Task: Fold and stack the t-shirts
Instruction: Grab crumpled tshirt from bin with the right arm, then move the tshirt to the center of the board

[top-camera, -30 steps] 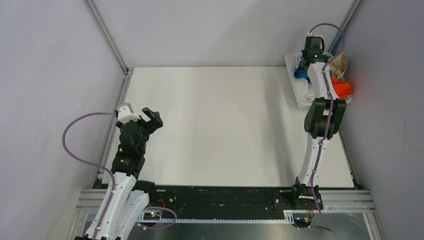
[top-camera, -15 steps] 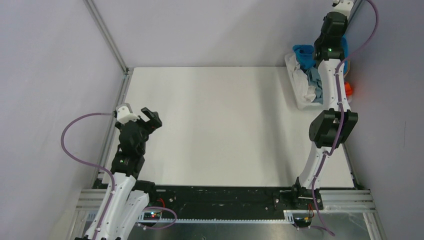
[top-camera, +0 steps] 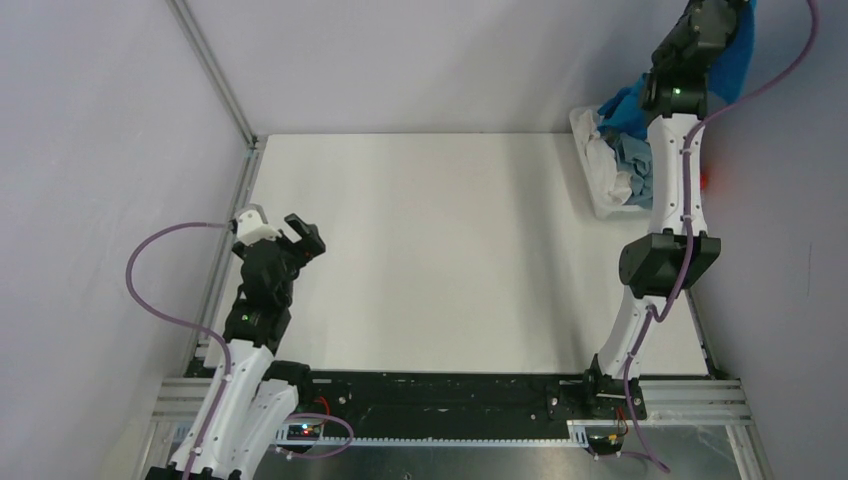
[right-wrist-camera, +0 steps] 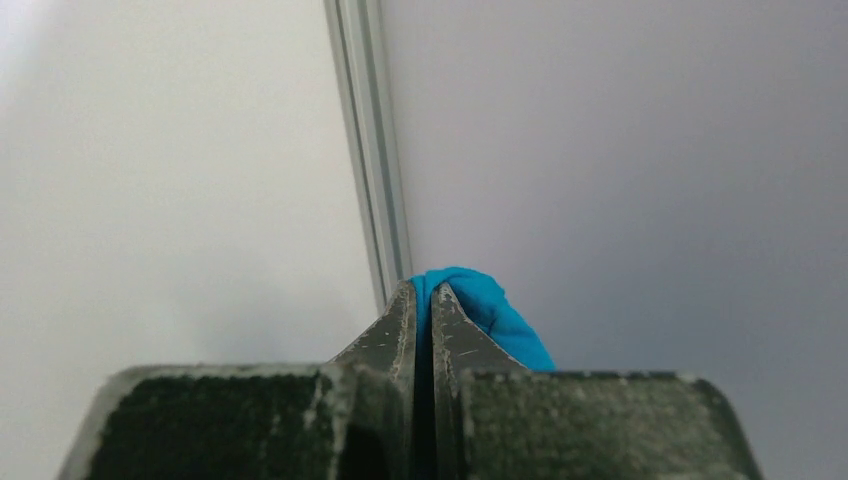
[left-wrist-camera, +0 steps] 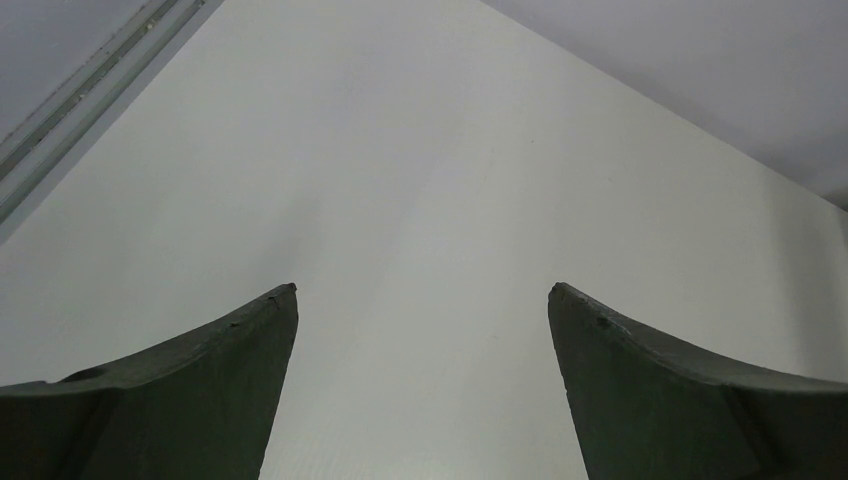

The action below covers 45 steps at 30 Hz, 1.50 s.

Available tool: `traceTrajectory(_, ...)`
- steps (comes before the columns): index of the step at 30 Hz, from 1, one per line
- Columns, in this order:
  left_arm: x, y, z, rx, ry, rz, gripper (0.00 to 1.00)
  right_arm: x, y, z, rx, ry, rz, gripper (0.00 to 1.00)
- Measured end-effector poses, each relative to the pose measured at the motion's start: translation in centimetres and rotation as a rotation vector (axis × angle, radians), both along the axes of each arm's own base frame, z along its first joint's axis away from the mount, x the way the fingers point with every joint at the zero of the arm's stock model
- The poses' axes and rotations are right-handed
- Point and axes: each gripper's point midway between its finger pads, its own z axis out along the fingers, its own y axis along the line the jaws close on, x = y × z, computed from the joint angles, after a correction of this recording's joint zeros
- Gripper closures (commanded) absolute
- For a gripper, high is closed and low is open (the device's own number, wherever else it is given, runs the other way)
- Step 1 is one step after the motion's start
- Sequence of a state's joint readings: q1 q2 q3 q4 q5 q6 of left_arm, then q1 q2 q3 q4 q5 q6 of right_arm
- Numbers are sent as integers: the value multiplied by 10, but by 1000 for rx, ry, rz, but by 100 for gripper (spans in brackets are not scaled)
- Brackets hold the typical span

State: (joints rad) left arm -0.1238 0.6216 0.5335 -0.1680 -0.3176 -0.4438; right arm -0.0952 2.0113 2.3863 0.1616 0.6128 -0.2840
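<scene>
**Two arms, one blue shirt held high**

Near the table's [top-camera: 450,250] left edge, the left gripper [left-wrist-camera: 422,300] hovered with fingers spread wide, gripping nothing. White tabletop stretched from it to the far right corner. There the right gripper [right-wrist-camera: 422,290] pinched the blue shirt [top-camera: 628,104] tight, up by the wall above the basket [top-camera: 583,150] of white [top-camera: 605,172] and grey-blue [top-camera: 636,160] shirts.

Open table [top-camera: 450,250] ahead of left pincer [left-wrist-camera: 423,288]; basket [top-camera: 600,211] blocks far-right corner

Top camera looks down; left wrist closely shares the table [top-camera: 450,250].
</scene>
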Motion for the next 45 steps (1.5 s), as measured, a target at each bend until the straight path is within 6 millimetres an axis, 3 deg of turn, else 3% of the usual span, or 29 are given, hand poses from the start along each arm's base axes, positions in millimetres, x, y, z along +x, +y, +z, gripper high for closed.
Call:
traceTrajectory(6,2,-1,-7,3,28,-3,2,-21,18,56,-15,-211,147,100)
traceTrajectory(10,3,-1,-4,2,27,-4,2,-32,51,89,-34,-291,336,100)
traceTrajectory(15,4,-2,-1,1,20,-7,2,-67,127,130,-74,-348,591,100)
traceTrajectory(18,3,-2,0,0,16,-8,2,-106,187,159,-112,-409,757,100)
traceTrajectory(22,0,-1,8,-3,-13,-8,2,-158,245,187,-153,-484,949,100)
traceTrajectory(26,-2,-3,14,-9,-37,-17,2,-197,288,196,-134,-520,1136,100)
traceTrajectory(29,-4,-5,18,-18,-54,-30,2,-212,327,185,-95,-484,1290,100)
traceTrajectory(33,-7,-3,26,-60,-86,-2,2,-208,375,139,-22,-349,1435,100)
traceTrajectory(36,-10,-2,30,-104,-105,21,2,-193,396,67,71,-158,1494,100)
traceTrajectory(40,-15,-5,32,-168,-125,26,2,-180,382,-81,298,178,1448,100)
traceTrajectory(43,-17,-11,19,-215,-112,6,2,-172,339,-220,515,429,1286,100)
traceTrajectory(44,-17,-15,11,-227,-91,-6,2,-169,327,-253,564,486,1232,100)
traceTrajectory(45,-17,-20,-2,-243,-58,-22,2,-166,309,-300,631,567,1152,100)
